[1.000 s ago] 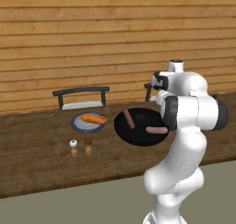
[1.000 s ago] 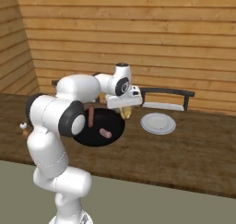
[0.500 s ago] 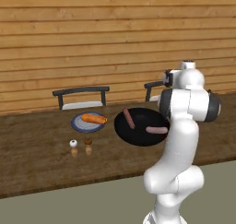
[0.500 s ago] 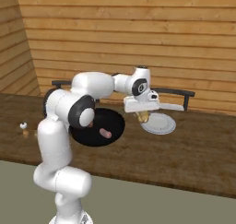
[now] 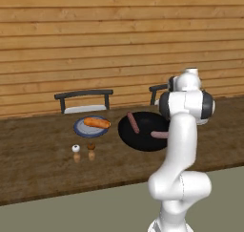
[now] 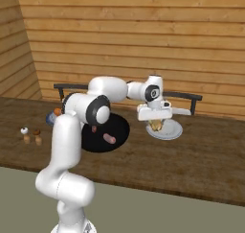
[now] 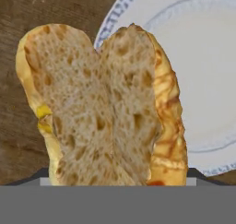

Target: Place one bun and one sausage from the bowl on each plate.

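Observation:
My gripper (image 6: 155, 123) is shut on a split bun (image 6: 155, 126) and holds it just above the left rim of the right plate (image 6: 171, 131). In the hand view the bun (image 7: 106, 108) shows its cut crumb face, with the blue-grey plate (image 7: 203, 80) behind it at the upper right. The black bowl (image 5: 143, 136) holds two sausages (image 5: 133, 122) (image 5: 159, 134); the right base view shows the bowl (image 6: 118, 129) left of the gripper. The left plate (image 5: 81, 129) carries another bun (image 5: 96, 123).
Two small shakers (image 5: 76, 152) (image 5: 91, 151) stand on the wooden counter in front of the left plate. Dark chair backs (image 5: 83, 96) (image 6: 184, 97) rise behind the counter's far edge, before a wooden plank wall.
The arm has swung right, from above the bowl to above the right plate, carrying the bun with it. The bowl, sausages and left plate have not moved.

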Robot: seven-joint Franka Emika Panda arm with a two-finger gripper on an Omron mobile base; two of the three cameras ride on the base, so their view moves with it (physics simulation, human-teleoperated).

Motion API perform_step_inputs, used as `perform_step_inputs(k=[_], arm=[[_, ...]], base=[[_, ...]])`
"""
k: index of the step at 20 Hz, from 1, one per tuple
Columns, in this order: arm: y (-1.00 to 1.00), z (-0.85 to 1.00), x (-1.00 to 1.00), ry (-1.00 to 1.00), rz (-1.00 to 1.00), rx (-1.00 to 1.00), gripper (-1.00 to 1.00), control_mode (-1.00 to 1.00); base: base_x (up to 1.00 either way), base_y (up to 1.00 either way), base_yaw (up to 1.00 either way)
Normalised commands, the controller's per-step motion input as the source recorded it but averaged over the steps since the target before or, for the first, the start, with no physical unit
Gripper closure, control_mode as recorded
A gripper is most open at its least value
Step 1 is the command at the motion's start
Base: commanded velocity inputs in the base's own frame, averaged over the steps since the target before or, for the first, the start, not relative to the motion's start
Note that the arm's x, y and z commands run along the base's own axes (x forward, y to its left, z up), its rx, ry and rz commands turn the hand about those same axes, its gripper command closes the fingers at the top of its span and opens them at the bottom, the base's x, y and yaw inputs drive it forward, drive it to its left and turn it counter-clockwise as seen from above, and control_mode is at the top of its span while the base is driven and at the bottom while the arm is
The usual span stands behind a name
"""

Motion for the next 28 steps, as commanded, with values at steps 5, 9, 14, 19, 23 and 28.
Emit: perform_step_inputs(k=[5, 9, 14, 19, 23, 28], arm=[[-0.34, -0.37, 0.14, 0.11, 0.00, 0.01, 1.00, -1.00], [-0.03, -0.31, 0.00, 0.07, 0.08, 0.09, 1.00, -1.00], [0.00, -0.27, 0.00, 0.03, 0.08, 0.05, 1.00, -1.00], [0.00, -0.02, -0.02, -0.04, 0.05, 0.00, -1.00, -1.00], [0.01, 0.00, -0.21, -0.24, 0.01, 0.00, -1.00, -1.00], [0.00, 0.02, -0.30, -0.32, 0.00, -0.02, -1.00, -1.00]], base=[[0.00, 0.00, 0.00], [0.00, 0.00, 0.00], [0.00, 0.00, 0.00], [0.00, 0.00, 0.00], [0.00, 0.00, 0.00], [0.00, 0.00, 0.00]])
